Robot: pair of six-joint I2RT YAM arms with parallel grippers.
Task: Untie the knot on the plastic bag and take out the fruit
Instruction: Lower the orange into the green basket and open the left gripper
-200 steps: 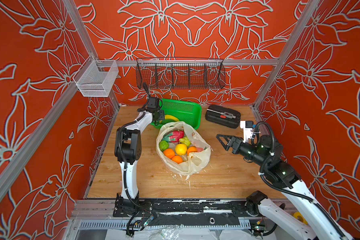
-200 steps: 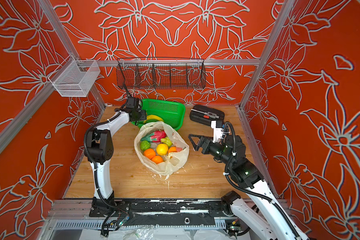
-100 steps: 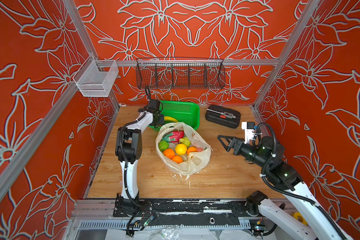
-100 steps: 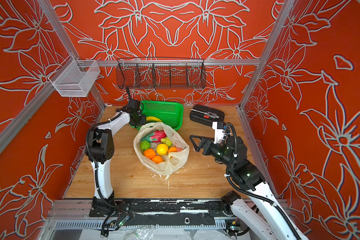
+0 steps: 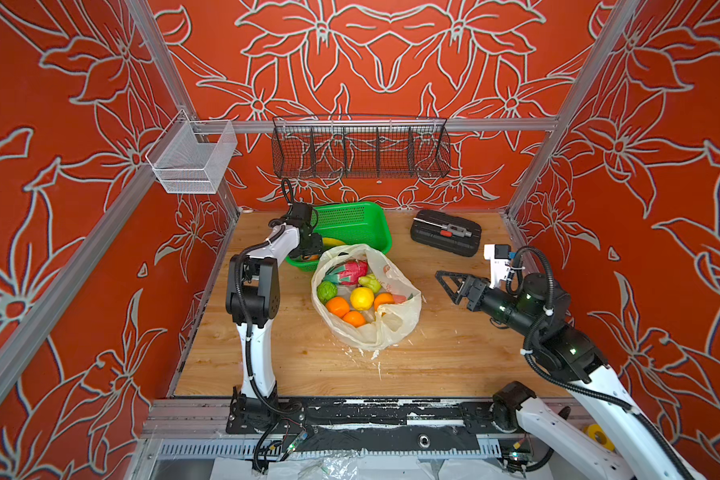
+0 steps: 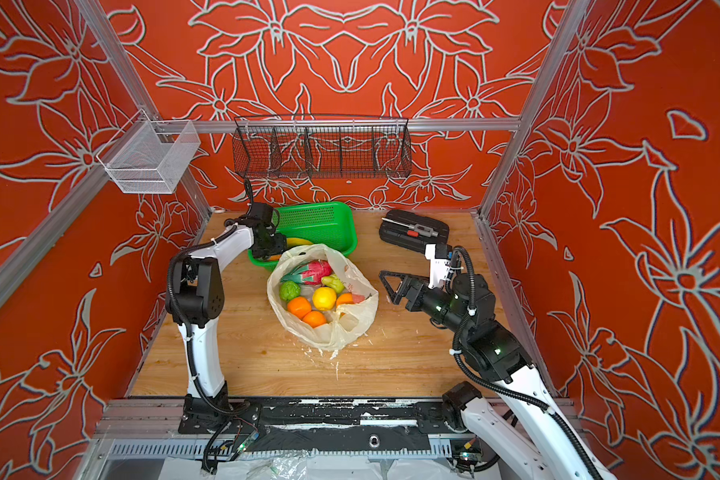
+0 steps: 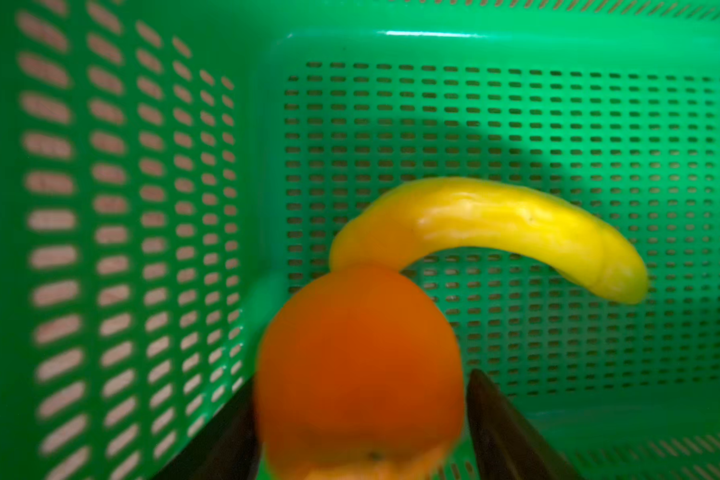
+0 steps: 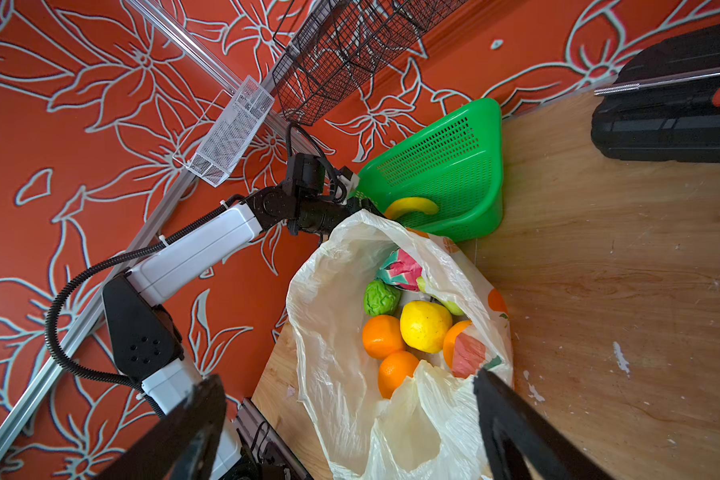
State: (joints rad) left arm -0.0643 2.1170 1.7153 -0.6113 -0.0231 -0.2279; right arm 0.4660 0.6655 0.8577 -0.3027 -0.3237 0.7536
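The plastic bag [image 5: 391,328] [image 6: 346,328] [image 8: 333,332] lies mid-table with its mouth wide open; no knot shows. Inside it the fruit shows: oranges [image 5: 337,306], a lemon [image 5: 361,298], a dragon fruit [image 5: 346,272] and a bumpy green fruit [image 5: 327,291]. My left gripper [image 5: 314,249] [image 7: 362,376] hangs inside the green basket [image 5: 358,220]. A blurred orange [image 7: 358,365] sits between its fingers, with a thin gap at one finger, so the jaws are open. My right gripper [image 5: 445,282] [image 8: 350,378] stands open and empty, right of the bag and apart from it.
A yellow banana [image 7: 495,224] lies on the green basket's floor [image 7: 516,104]. A black tool case [image 5: 445,232] sits at the back right. A black wire rack [image 5: 360,149] and a white mesh bin [image 5: 192,162] hang on the walls. White plastic scraps litter the wood near the bag.
The left gripper's jaws have widened around the orange over the basket, and it has dipped slightly lower. The right arm has eased slightly back to the right.
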